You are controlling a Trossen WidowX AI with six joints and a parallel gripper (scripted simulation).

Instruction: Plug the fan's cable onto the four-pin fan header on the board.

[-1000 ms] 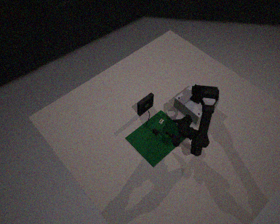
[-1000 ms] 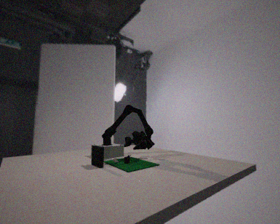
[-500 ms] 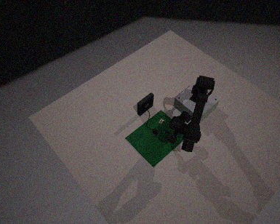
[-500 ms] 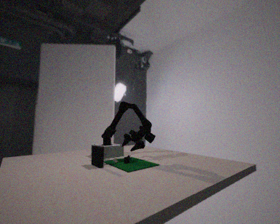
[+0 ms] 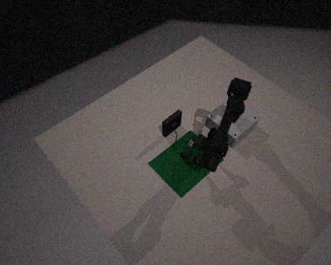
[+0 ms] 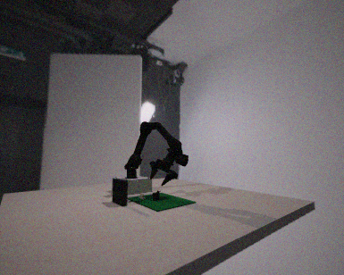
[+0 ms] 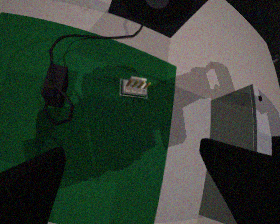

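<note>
The green board (image 5: 178, 176) (image 6: 167, 204) (image 7: 111, 163) lies flat on the table. The pale four-pin fan header (image 7: 134, 87) sits near one of its corners with nothing on it. The black plug (image 7: 55, 86) lies on the board to the left of the header, apart from it. Its thin cable (image 7: 91, 36) runs back to the black fan (image 5: 172, 122), which stands just off the board's edge. My gripper (image 7: 133, 151) (image 6: 161, 175) is open and empty. It hangs well above the board and touches nothing.
The arm's light grey base block (image 5: 240, 125) (image 6: 138, 184) (image 7: 240, 119) stands beside the board. The pale table top (image 5: 118, 129) ends in edges on all sides, and there is dark floor around it.
</note>
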